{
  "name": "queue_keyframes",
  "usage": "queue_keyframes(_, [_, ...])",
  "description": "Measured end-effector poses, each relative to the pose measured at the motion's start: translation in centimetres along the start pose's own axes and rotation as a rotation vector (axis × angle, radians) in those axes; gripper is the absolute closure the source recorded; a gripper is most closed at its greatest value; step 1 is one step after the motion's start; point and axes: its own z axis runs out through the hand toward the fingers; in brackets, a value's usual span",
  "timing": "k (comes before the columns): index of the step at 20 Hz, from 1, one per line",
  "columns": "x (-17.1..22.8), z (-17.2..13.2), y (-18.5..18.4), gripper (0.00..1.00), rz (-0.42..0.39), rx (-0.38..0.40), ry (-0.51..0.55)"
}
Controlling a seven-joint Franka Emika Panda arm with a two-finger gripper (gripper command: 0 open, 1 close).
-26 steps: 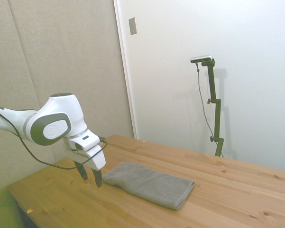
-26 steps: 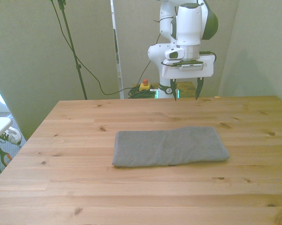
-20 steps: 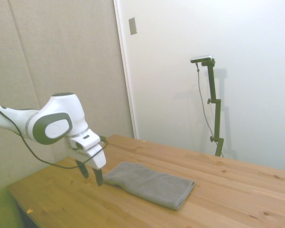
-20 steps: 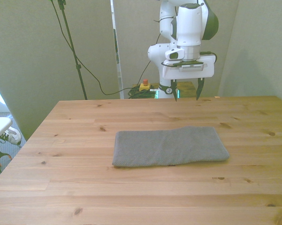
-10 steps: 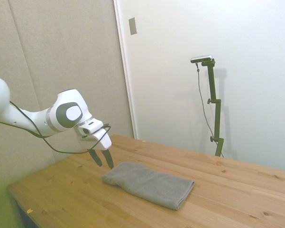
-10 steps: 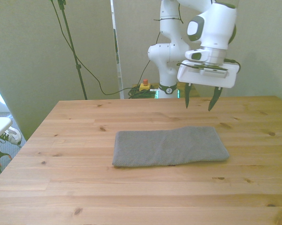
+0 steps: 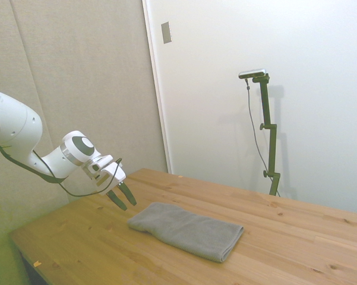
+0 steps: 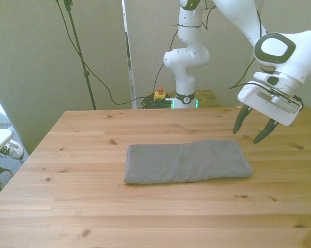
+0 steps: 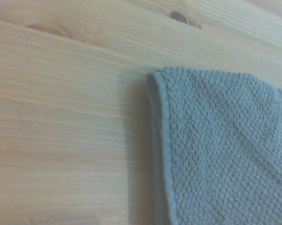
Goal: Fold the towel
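The grey towel (image 8: 188, 160) lies flat on the wooden table (image 8: 93, 206) as a long folded strip, also seen in the side view (image 7: 187, 230). My gripper (image 8: 252, 128) hangs tilted just above the table, a little off the towel's short end at the front view's right. Its two dark fingers are spread apart with nothing between them. In the side view the gripper (image 7: 122, 198) sits slightly left of the towel's far end. The wrist view shows a towel corner (image 9: 216, 140) with its hemmed edge against bare wood.
A red button box (image 8: 159, 94) and cables sit on a wooden stand behind the table, by the robot's base. The table edge at the front view's right lies close to the gripper.
The arm has swung from behind the table's middle toward the front view's right and lowered, tilting the gripper beside the towel's end. The towel has not moved.
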Motion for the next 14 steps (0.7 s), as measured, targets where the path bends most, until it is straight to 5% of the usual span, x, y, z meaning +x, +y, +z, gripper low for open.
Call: queue_keyframes(14, [0.0,3.7,-2.4,0.00,0.011,-0.094,0.007])
